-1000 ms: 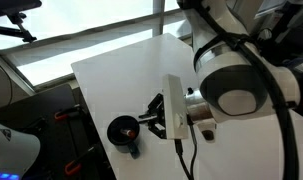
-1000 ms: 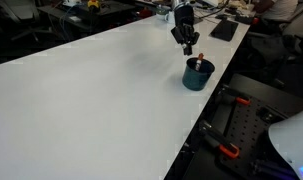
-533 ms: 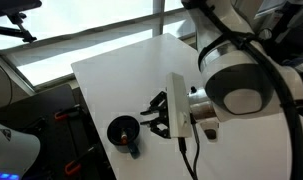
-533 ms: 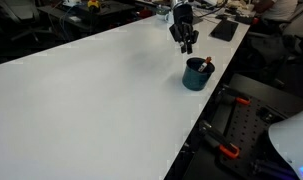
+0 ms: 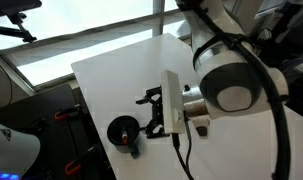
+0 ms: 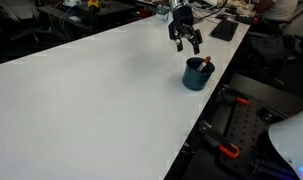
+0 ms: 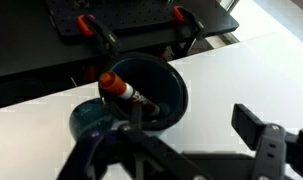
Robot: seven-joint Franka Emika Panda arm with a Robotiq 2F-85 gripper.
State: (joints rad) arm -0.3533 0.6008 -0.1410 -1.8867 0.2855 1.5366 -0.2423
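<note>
A dark teal cup [image 7: 163,88] stands near the edge of the white table [image 6: 91,90]. A marker [image 7: 124,91] with an orange cap leans inside it, cap end up. In the wrist view my gripper [image 7: 191,128] is open, with nothing between its black fingers [image 7: 257,126], and hangs just beside and above the cup. Both exterior views show the cup [image 5: 121,131] [image 6: 197,75] close to my gripper [image 5: 147,112] [image 6: 187,38], and the marker [image 6: 207,64] pokes out over the rim.
The table edge runs right by the cup. Beyond it are black frames with red clamps [image 7: 89,24] [image 6: 226,150]. A black flat pad [image 6: 223,30] lies at the table's far corner. The arm's white wrist [image 5: 236,85] looms over the table.
The jaws have spread from shut to wide open, letting go of the marker, which now rests in the cup. The gripper has lifted slightly away from the cup.
</note>
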